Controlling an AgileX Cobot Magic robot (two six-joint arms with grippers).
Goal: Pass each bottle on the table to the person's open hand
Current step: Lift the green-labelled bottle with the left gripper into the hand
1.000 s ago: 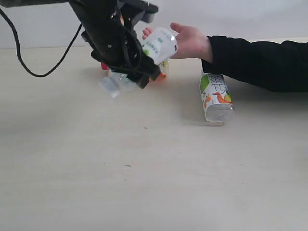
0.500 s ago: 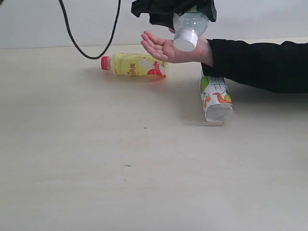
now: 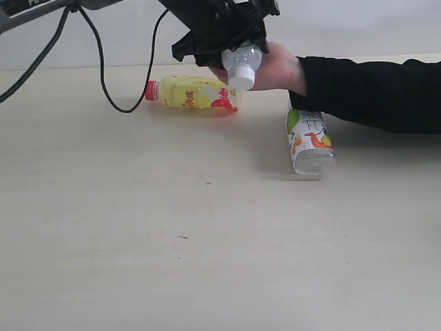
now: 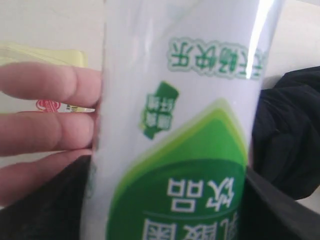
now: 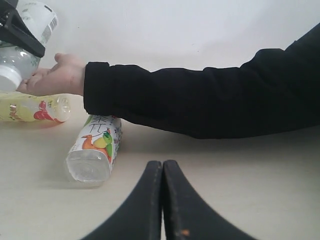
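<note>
At the table's [image 3: 207, 248] far edge, your left gripper [image 3: 233, 40] is clamping a Chinese-lettered bottle [image 3: 242, 65] against the hand [image 3: 277, 67], with a yellow bottle [image 3: 193, 92] and a fruit-label bottle [image 3: 309, 138] lying alongside; your right gripper [image 5: 162, 197] is sitting closed.

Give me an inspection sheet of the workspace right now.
Surface: pale wood-look table, few dark specks.
Job's things: white-capped bottle held at the person's hand; yellow bottle and green-label bottle lying on the table; three bottles seen.
Clutter: nothing seen.
Grippers: left gripper jaws shut on the white-capped bottle; right gripper jaws shut, empty.
Cables: black cable looping down near the yellow bottle's cap.
Surroundings: pale wall; black sleeve.
</note>
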